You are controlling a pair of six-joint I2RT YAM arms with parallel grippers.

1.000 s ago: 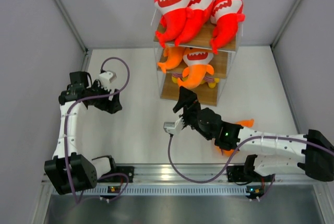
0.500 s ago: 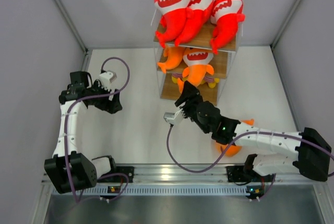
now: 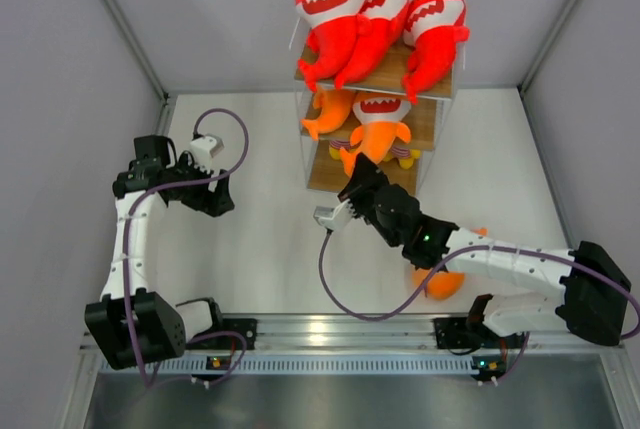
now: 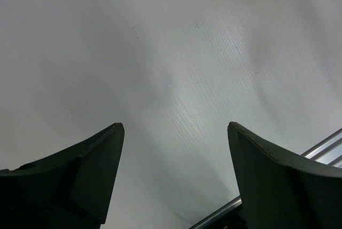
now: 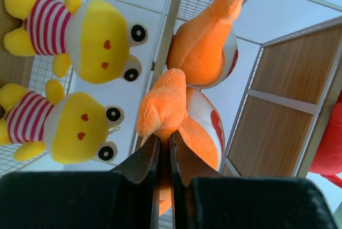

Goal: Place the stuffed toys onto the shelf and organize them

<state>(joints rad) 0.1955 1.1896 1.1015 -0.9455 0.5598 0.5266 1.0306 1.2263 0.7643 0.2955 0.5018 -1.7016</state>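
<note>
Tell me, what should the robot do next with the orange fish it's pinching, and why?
The right gripper should probably open its jaws and let go: the orange fish they pinch by the tail already seems to lie on the shelf.

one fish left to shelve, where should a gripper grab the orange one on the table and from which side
Take the orange fish on the table by its thin tail, which seems to poke out beyond the right arm, coming straight down from above. The round body looks too wide for the jaws, and the arm hides its middle.
</note>
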